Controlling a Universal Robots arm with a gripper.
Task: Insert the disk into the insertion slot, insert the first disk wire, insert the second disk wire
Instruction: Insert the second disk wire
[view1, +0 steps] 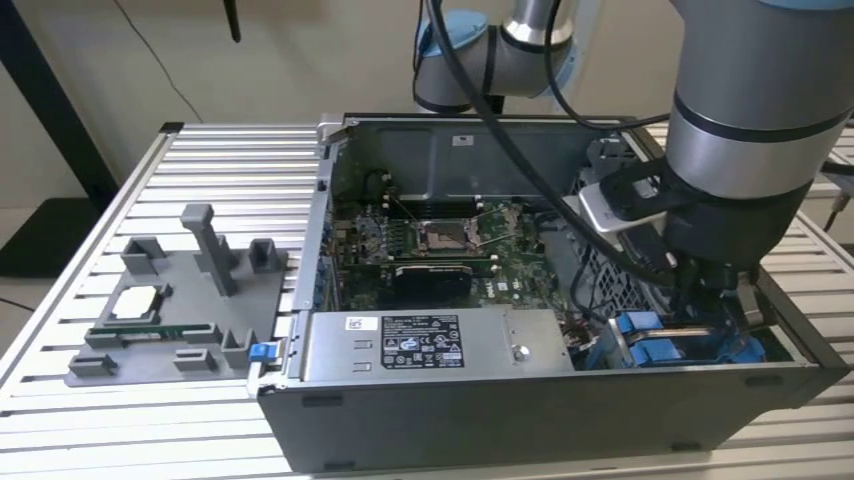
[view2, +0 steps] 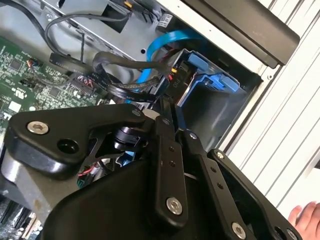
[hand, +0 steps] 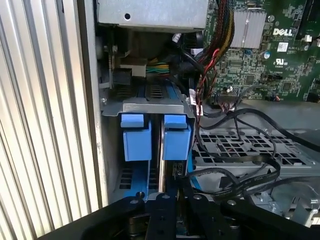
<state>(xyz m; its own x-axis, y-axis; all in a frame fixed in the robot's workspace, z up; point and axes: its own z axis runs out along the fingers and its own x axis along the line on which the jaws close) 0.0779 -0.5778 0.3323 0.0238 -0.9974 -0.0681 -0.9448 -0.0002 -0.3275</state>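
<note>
Two blue-ended carriers stand side by side in the grey metal drive cage (hand: 150, 106). The disk (hand: 176, 136) sits in the insertion slot, beside the other caddy (hand: 136, 136). My gripper (hand: 171, 189) hangs just in front of them, fingers together, tips against a black wire connector (view2: 173, 82) at the drive's end. I cannot tell whether anything is pinched between the fingers. A blue flat cable (view2: 165, 39) loops down to the same spot. In the exterior view the gripper (view1: 731, 308) reaches into the case's corner by the blue carriers (view1: 654, 345).
The open computer case (view1: 534, 425) stands on a slatted metal table (view1: 227, 140). Black cable bundles (hand: 235, 175) cross beside the cage. A grey fixture (view1: 174, 300) with parts lies at the exterior view's left. A person's hand (view2: 306, 220) is beside the case.
</note>
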